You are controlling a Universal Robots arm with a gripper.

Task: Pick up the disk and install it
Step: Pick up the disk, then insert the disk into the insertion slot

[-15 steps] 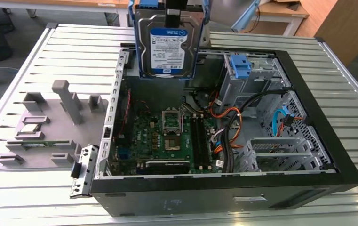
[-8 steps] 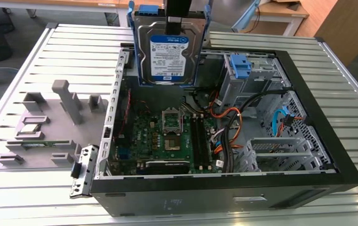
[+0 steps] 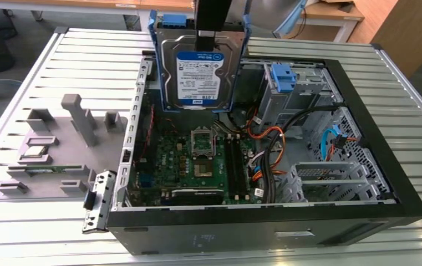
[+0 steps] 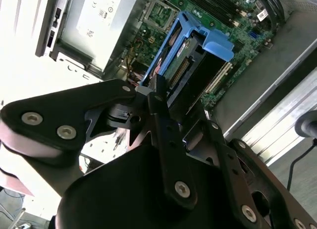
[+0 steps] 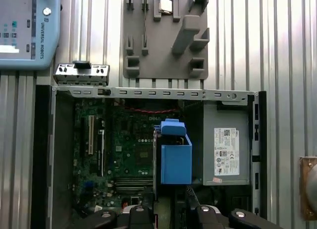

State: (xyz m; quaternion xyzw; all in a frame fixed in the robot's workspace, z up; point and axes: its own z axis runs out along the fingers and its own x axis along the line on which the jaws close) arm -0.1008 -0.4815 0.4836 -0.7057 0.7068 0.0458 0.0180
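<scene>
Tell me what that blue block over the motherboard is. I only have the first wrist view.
Observer: It's the disk seen end-on. In the exterior view it stands upright with its label facing that camera, above the open computer case.
Operator: Is it actually gripped?
Observer: Yes. In the exterior view the gripper is closed on the disk's top edge, and the disk appears to hang clear of the board below.
Operator: Anything by the drive cage?
Observer: A blue bracket sits on the metal cage, to the exterior view's right of the disk and apart from it.
</scene>
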